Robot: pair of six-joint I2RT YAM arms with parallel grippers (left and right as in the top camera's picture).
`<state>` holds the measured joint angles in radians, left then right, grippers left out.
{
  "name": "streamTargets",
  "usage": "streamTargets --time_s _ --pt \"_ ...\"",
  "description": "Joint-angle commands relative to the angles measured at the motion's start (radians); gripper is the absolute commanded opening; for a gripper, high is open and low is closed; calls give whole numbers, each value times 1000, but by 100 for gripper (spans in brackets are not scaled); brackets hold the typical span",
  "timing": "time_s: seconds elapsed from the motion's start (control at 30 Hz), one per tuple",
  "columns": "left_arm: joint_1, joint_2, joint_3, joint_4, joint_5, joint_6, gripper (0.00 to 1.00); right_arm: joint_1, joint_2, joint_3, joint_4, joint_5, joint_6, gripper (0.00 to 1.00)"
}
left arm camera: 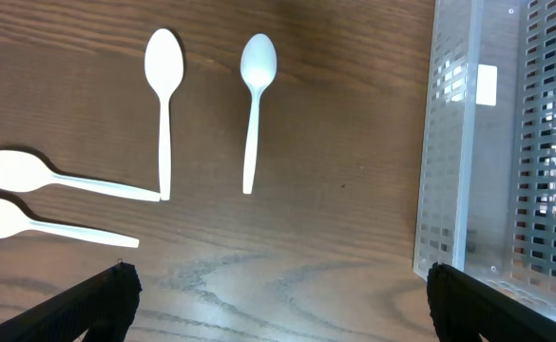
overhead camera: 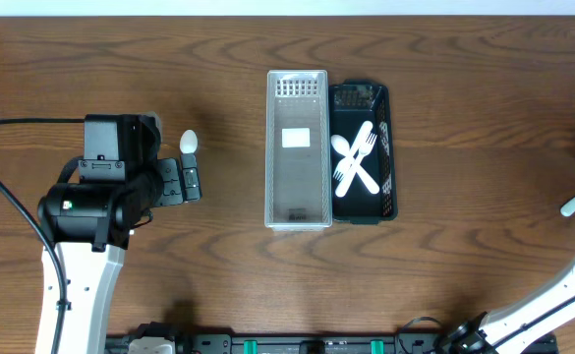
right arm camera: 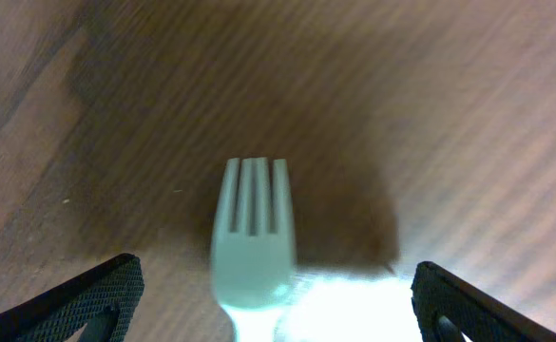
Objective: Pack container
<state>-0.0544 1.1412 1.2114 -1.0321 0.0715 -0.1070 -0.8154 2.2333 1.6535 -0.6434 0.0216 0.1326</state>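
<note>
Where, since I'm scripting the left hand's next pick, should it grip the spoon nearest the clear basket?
Grip the spoon mid-handle, straight down from above, with the left hand astride the shaft. It lies flat, its handle thin and straight, with bare table on both sides.

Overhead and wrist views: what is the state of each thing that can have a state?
Left gripper: open, holds nothing.
Right gripper: open, over the fork.
Fork: between the open fingers, not gripped.
Spoons: four, lying loose, outside both containers; one more in the black container.
Clear container: upright, no cutlery inside.
Black container: upright, holds cutlery, crossed.
</note>
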Motion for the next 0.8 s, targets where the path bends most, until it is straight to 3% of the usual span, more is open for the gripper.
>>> streamTargets --time_s 0.0,0.43,0.77 --pt "-3 2 23 -3 -12 9 98 28 48 0 0 8 -19 93" --pt "-3 2 23 -3 -12 9 98 57 75 0 11 32 -22 91" --pt "-3 2 23 -3 -12 9 98 29 75 0 6 42 -22 69"
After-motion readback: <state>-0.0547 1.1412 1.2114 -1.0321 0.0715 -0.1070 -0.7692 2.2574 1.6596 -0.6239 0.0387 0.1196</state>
